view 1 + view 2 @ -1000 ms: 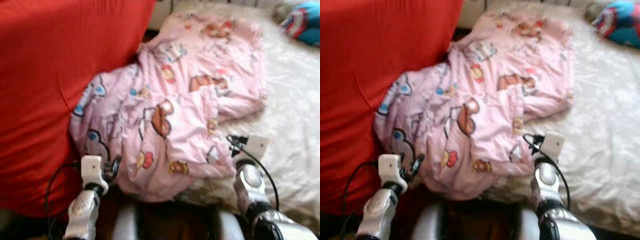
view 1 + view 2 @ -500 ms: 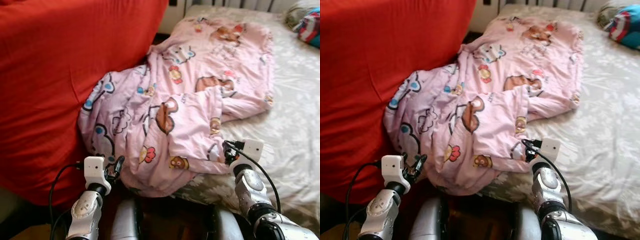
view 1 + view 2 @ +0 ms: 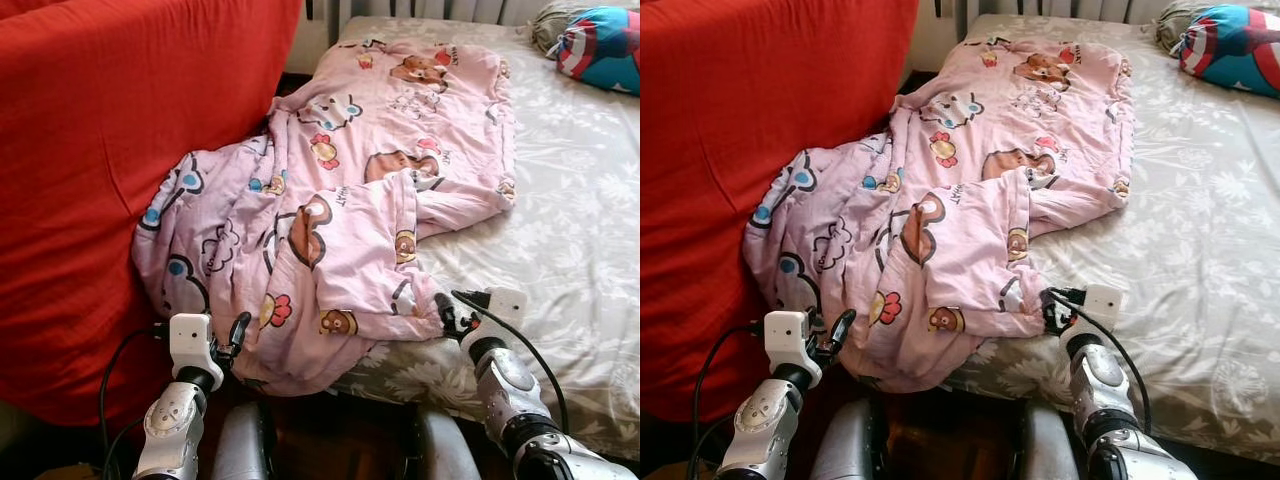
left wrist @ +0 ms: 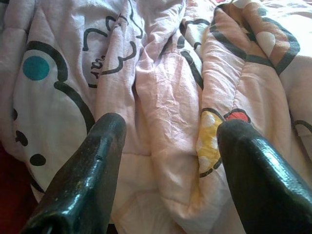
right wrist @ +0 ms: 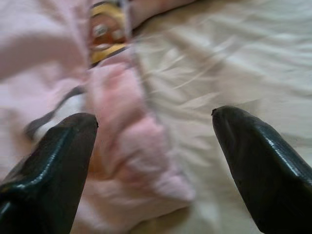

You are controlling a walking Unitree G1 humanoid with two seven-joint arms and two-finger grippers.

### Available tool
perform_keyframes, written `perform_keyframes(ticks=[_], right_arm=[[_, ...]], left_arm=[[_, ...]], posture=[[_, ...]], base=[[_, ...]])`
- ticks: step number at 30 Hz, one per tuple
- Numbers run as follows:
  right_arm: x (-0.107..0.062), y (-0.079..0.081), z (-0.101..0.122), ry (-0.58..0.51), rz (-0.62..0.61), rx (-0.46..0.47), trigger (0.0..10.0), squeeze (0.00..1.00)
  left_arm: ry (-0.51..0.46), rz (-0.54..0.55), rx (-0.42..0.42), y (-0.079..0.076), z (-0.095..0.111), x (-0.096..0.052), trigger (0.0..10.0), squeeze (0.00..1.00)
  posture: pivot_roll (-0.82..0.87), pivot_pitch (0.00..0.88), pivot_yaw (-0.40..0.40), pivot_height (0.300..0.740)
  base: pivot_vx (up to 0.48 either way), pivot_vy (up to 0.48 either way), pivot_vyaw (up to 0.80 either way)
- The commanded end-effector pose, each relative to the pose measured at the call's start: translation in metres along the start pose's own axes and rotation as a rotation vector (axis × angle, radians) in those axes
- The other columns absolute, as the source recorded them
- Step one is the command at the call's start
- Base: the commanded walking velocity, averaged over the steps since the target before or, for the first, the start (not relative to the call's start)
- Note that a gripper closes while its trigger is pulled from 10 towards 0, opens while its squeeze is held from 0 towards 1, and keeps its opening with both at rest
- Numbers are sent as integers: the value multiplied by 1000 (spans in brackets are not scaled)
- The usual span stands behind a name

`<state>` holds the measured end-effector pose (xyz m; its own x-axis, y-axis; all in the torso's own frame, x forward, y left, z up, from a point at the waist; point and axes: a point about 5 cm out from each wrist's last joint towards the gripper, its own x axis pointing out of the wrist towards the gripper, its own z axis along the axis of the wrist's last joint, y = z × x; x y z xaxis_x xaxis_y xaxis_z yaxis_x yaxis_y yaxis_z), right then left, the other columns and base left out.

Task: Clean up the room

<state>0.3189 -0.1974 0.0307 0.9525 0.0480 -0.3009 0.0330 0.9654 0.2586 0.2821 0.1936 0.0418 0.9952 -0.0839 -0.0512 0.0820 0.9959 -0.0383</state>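
Black fingers spread wide on both sides: my left gripper (image 4: 165, 161) hovers just before the hanging folds of the pink cartoon quilt (image 3: 340, 200), holding nothing, and my right gripper (image 5: 153, 161) straddles its corner on the floral bedsheet (image 3: 570, 200), also empty. The quilt lies crumpled against the red cover (image 3: 110, 150). Farther off sits a blue-and-red cushion (image 3: 605, 45).

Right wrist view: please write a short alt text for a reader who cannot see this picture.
The right gripper, its two black fingers wide apart, points at the corner of a pink blanket lying on a pale bed sheet. One finger is over the blanket and the other over the sheet. The picture is slightly blurred.
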Motion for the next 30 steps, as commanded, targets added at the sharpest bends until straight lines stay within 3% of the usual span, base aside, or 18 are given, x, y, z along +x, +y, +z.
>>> perform_keyframes(ticks=[1,12,20,30], right_arm=[[0,3,-4,24,23,14,10000,0],[0,-1,-7,88,6,18,10000,0],[2,10,-12,124,68,23,10000,0],[2,13,-14,147,60,17,10000,0]], left_arm=[[14,3,5,3,-2,-3,10000,0],[17,1,9,4,-2,-3,10000,0],[15,1,18,6,-3,-8,10000,0],[19,-6,30,6,-4,-12,10000,0]], posture=[[174,144,30,571],[185,148,34,571],[211,162,37,571],[222,173,40,571]], base=[[0,0,0],[0,0,0],[0,0,0],[0,0,0]])
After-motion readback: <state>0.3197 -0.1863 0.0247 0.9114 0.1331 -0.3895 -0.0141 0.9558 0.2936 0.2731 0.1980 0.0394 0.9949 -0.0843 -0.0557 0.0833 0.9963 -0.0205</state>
